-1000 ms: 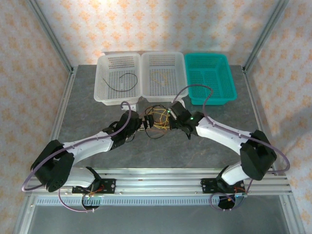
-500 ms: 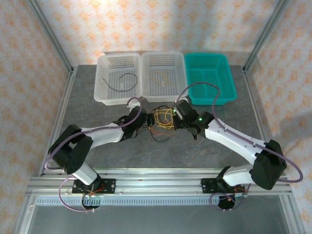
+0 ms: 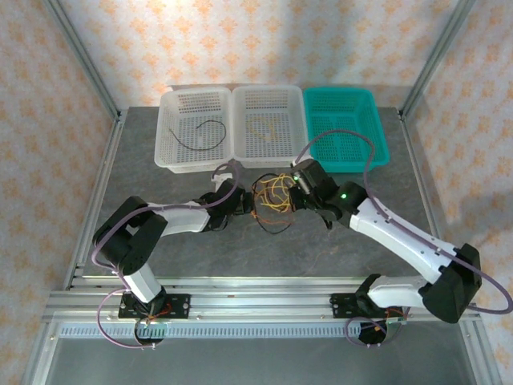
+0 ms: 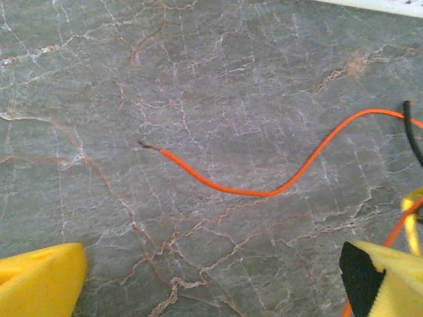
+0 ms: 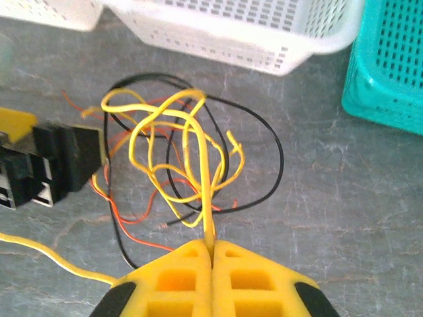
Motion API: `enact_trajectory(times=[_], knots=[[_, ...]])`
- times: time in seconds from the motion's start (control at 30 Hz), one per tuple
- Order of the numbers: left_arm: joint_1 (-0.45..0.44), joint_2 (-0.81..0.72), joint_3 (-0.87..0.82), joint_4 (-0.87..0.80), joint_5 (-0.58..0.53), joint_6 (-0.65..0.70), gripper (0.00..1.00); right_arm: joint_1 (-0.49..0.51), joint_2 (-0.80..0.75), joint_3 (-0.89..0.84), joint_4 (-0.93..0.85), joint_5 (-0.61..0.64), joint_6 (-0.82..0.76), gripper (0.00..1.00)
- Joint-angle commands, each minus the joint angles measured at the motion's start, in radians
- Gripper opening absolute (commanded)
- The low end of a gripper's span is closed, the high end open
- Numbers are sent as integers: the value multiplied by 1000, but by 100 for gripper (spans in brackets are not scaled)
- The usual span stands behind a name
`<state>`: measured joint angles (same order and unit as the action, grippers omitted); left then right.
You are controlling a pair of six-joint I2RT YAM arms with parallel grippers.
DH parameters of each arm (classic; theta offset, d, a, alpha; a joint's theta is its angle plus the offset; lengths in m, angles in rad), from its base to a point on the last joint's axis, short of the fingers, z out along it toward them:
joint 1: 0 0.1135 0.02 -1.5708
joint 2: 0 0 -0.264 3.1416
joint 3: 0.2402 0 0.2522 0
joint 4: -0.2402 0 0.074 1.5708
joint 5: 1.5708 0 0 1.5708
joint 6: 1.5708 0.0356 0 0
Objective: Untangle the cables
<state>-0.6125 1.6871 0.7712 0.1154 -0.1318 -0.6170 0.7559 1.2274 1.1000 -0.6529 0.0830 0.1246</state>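
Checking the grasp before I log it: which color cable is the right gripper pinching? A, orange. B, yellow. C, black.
B: in the right wrist view the right gripper is shut on a yellow cable that runs up out of its grip.

The left basket (image 3: 172, 159), middle basket (image 3: 268, 160) and right basket (image 3: 347, 165) stand in a row at the counter's (image 3: 264, 253) far side. The tangled cables (image 3: 272, 196) lie just before the middle basket, between the left claw (image 3: 242, 204) and the right claw (image 3: 291, 196).

Bench fixtures, seen from above.
Three perforated plastic baskets sit in a row at the far edge of the grey marbled table (image 3: 136, 180): left white basket (image 3: 192, 164), middle white basket (image 3: 268, 161), teal basket (image 3: 378, 132). Aluminium rail (image 3: 264, 301) runs along the near edge, with orange-patterned wallpaper (image 3: 264, 40) behind.
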Motion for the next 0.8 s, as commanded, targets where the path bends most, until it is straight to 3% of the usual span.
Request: enact_trajectory(times=[0.0,0.27,0.43,0.63,0.77], knots=[[6,11,13,1,-20,-27,100,-3,-42,64,-38,21,-24,0],[13,-43,-36,-2,-35,-53,100,-3,-75,131,-104,81,-38,0],[19,-166,-90,22,-18,-15,100,-3,-82,136,-117,30,-62,0],[20,-351,-190,193,174,127,99,-3,-54,83,-85,2,-59,0],[20,-357,-209,242,278,170,100,-3,-53,48,-26,-48,-50,0]])
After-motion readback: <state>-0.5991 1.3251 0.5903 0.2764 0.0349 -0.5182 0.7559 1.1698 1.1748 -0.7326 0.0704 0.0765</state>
